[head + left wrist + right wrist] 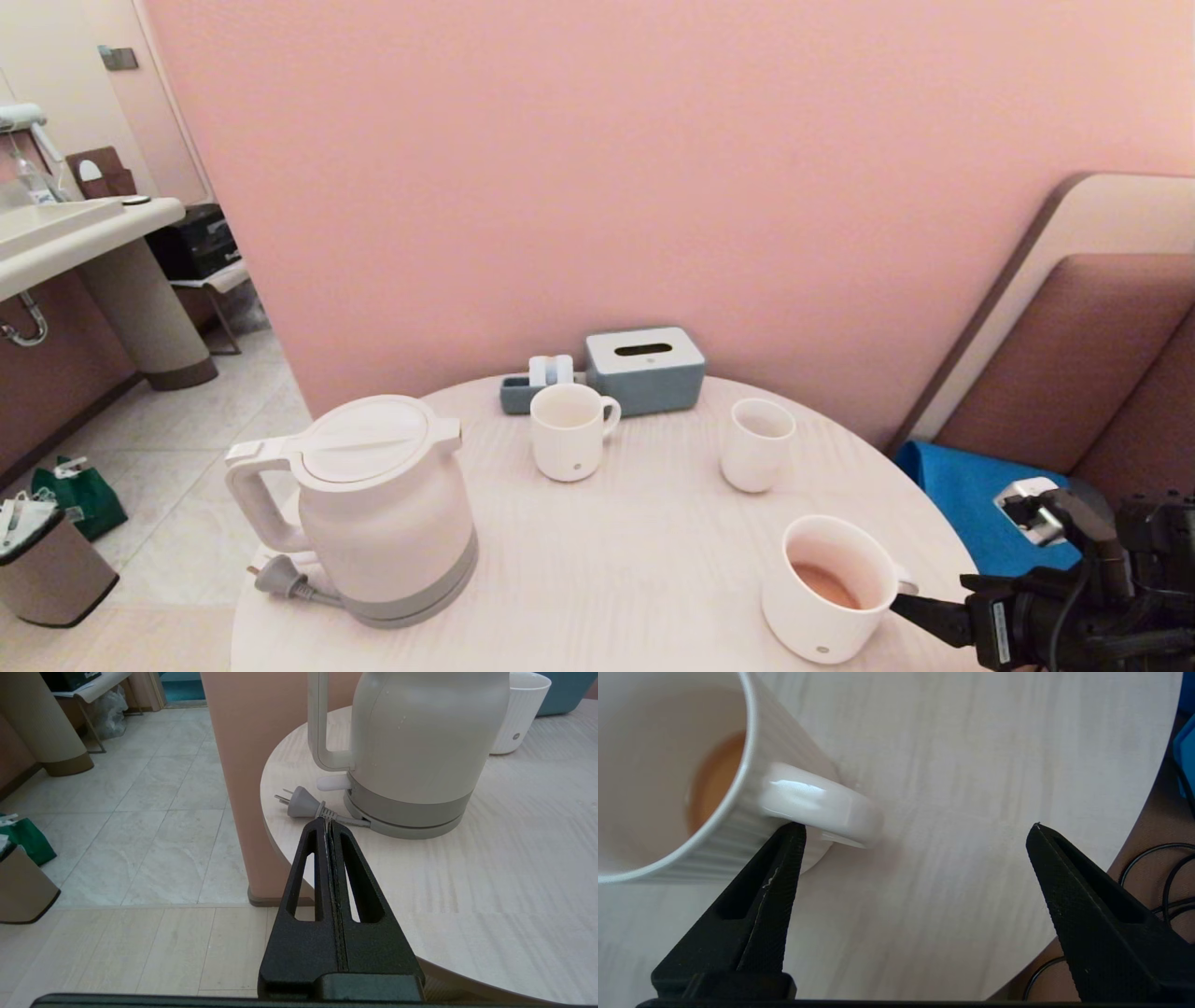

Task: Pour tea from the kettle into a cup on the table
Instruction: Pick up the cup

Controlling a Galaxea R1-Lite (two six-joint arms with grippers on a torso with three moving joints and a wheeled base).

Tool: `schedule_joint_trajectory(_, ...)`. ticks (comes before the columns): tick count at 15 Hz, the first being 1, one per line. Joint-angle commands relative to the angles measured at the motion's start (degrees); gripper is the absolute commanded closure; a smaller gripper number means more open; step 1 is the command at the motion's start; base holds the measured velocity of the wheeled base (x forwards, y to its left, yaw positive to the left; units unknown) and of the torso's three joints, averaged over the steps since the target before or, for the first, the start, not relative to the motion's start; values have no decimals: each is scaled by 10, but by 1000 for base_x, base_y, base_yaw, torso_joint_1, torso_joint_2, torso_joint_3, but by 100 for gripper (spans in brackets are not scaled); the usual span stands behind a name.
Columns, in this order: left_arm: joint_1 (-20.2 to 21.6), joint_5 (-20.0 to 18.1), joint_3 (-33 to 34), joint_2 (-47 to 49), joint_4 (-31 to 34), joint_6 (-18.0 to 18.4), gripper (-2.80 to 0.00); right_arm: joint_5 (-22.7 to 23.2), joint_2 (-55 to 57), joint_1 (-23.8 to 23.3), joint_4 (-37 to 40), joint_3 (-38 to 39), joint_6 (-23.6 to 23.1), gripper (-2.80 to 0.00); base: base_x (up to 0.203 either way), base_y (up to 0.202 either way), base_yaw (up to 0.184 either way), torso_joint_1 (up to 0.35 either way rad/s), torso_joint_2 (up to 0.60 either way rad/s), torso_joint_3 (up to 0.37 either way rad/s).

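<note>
We rest our spread right tool [915, 835] beside the wide ribbed white cup [831, 590], one finger seemingly touching its handle; reddish-brown tea [826, 585] sits inside, the large white plastic kettle [378, 509] upright on the pale round counter [635, 551], left tool [328, 828] pressed together near its plug

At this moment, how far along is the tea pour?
Done, it seems: tea sits in the cup, and the kettle stands upright on the table, apart from it. In hand: nothing. The right gripper is open beside the cup's handle, one finger at it; the left gripper is shut, short of the kettle. Left: apparently only pulling the arms away.
</note>
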Motion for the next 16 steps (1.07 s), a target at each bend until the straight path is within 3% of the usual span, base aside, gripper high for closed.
schedule_joint_trajectory(1, 0, 0, 0, 1, 0, 0, 0, -1, 24, 1, -22, 10, 0, -280, 0, 0, 0, 0, 0, 0)
schedule_joint_trajectory(7, 0, 0, 0, 1, 0, 0, 0, -3, 33, 3, -44, 17, 0, -280, 0, 0, 0, 0, 0, 0)
schedule_joint_trajectory(16, 0, 0, 0, 1, 0, 0, 0, -26, 77, 3, -149, 53, 19, -280, 0, 0, 0, 0, 0, 0)
